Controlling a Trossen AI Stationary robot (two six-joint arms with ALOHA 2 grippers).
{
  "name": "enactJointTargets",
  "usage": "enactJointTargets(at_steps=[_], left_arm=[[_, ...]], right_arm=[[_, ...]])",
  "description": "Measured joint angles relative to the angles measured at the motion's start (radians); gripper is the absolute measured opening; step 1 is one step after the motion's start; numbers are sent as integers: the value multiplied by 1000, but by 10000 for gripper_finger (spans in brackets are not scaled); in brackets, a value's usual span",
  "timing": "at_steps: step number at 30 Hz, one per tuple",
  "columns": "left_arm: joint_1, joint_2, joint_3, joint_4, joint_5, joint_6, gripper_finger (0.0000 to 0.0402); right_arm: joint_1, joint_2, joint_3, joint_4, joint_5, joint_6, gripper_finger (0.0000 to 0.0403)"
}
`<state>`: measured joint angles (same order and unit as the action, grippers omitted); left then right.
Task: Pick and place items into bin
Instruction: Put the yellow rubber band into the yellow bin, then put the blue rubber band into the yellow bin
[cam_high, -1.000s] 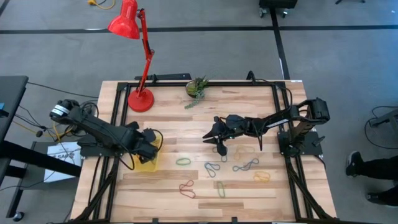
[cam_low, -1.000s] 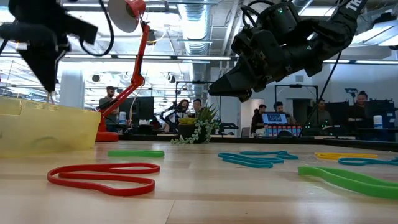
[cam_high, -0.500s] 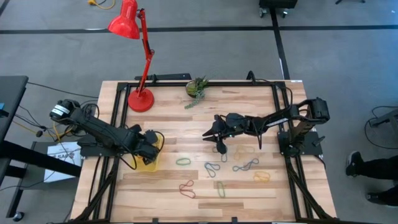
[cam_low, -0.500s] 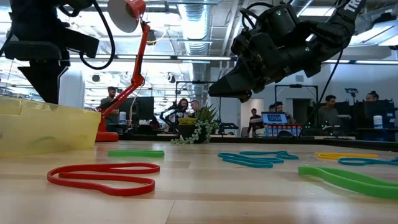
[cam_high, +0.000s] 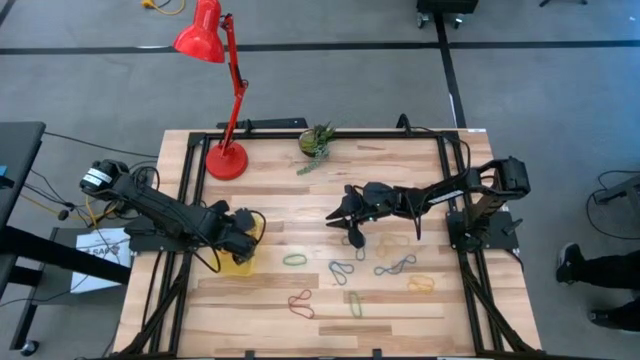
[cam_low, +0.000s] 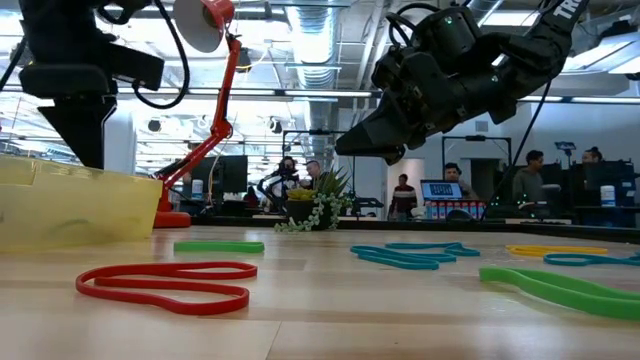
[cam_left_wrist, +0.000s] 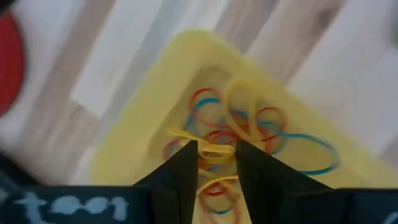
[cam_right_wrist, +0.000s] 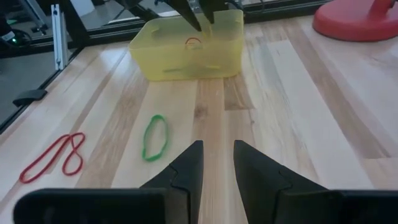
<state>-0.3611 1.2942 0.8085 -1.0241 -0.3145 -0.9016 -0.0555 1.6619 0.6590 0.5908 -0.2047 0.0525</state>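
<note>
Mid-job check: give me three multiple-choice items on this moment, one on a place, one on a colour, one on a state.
1. Where is the left gripper?
A. over the yellow bin
B. beside the lamp base
C. above the plant

2. What colour is the band lying nearest the bin?
A. blue
B. green
C. orange

3. How do the right gripper fingers stand?
A. clamped on a band
B. apart, holding nothing
C. pressed on the bin

A: wrist view looks down into the bin.
B: green loop beside it.
B: bare wood shows between them.

Bin (cam_low: 75, 205): yellow, far left.
Left arm (cam_low: 75, 80): above the bin, tip possibly hidden behind its wall.
Right gripper (cam_low: 350, 143): raised mid-table.
Bands: red loop (cam_low: 165, 285) nearest; green band (cam_low: 218, 246) behind it.
</note>
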Motion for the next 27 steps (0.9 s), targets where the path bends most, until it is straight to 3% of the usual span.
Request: enactJointTargets(at_steps=[6, 15, 19, 27], left_arm=[[0, 0, 0, 120, 93, 44, 100], [0, 0, 0, -1, 84, -40, 100], [0, 0, 0, 26, 97, -35, 100], [0, 0, 0, 357, -109, 246, 100]], right_arm=[[0, 0, 0, -113, -2, 0, 83], [-21, 0, 0, -173, 0, 0, 83], [-20, 0, 0, -197, -4, 0, 83], [-9, 0, 0, -413, -4, -26, 83]])
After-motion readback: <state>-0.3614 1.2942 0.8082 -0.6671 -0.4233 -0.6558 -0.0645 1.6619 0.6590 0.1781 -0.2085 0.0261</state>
